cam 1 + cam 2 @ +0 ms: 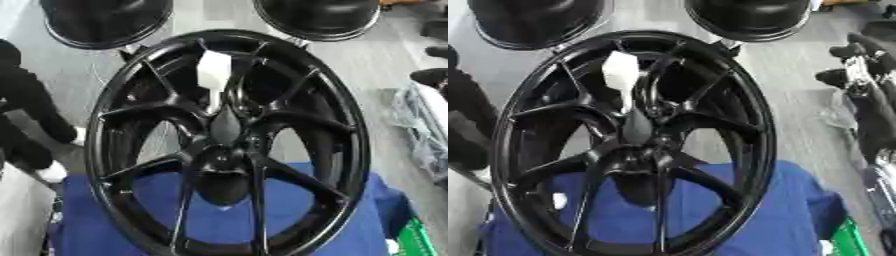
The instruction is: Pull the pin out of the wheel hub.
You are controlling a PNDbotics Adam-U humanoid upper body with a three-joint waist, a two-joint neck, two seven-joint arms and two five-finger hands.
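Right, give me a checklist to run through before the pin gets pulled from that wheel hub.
1. Pin visible, white top standing out above the hub: ok.
2. Wheel upright on the blue cloth: ok.
3. A hand on the pin: not ok, none touches it.
4. Right hand at the right edge, apart from the wheel: readiness cannot tell.
5. Nothing in front of the pin: ok.
6. Wheel braced against tipping: cannot tell.

Right arm (pixel 873 107) and right hand (pixel 843 51) at right edge (mostly black).
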